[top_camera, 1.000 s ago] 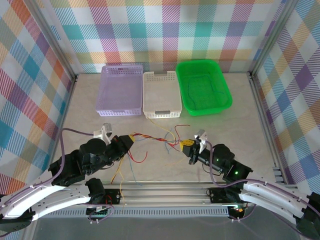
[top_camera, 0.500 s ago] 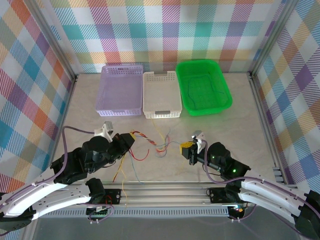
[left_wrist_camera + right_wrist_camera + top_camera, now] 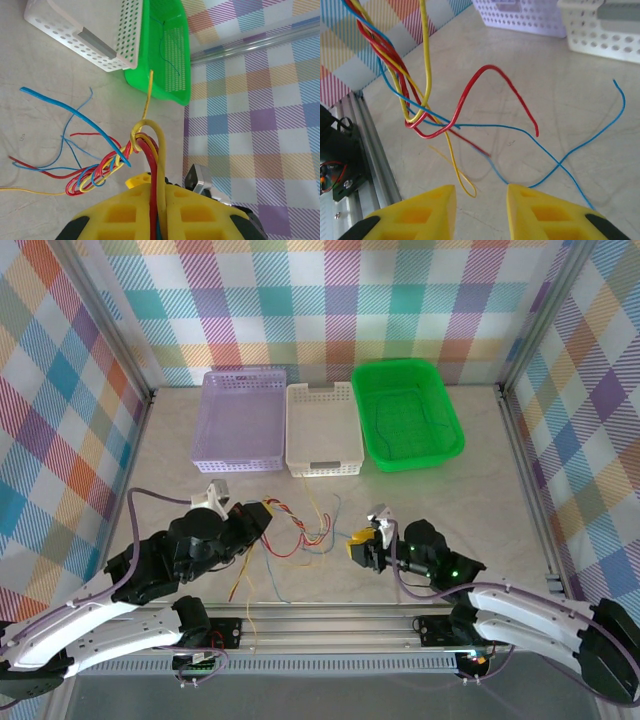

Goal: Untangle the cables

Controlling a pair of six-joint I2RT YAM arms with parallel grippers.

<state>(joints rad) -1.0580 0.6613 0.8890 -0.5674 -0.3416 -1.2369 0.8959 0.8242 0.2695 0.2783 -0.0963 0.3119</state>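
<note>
The cables point(image 3: 292, 532) are thin red, yellow and blue wires, twisted together near the table's front middle. My left gripper point(image 3: 262, 518) is shut on one end of the bundle. In the left wrist view, red and yellow strands point(image 3: 156, 165) run down between its yellow pads point(image 3: 125, 210), and the twisted part point(image 3: 105, 170) hangs just beyond. My right gripper point(image 3: 360, 545) is open, just right of the loose ends. In the right wrist view its fingers point(image 3: 540, 205) stand apart with nothing between them, above the red, yellow and blue wires point(image 3: 427, 122) on the table.
Three baskets stand in a row at the back: purple point(image 3: 242, 420), white point(image 3: 322, 430) and green point(image 3: 405, 415). A thin wire point(image 3: 161, 50) lies in the green one. An aluminium rail point(image 3: 330, 625) runs along the near edge.
My right gripper has opened, let go of the cables and moved left towards the left arm. The stretched bundle has gone slack and curled near the left gripper, which stays shut.
</note>
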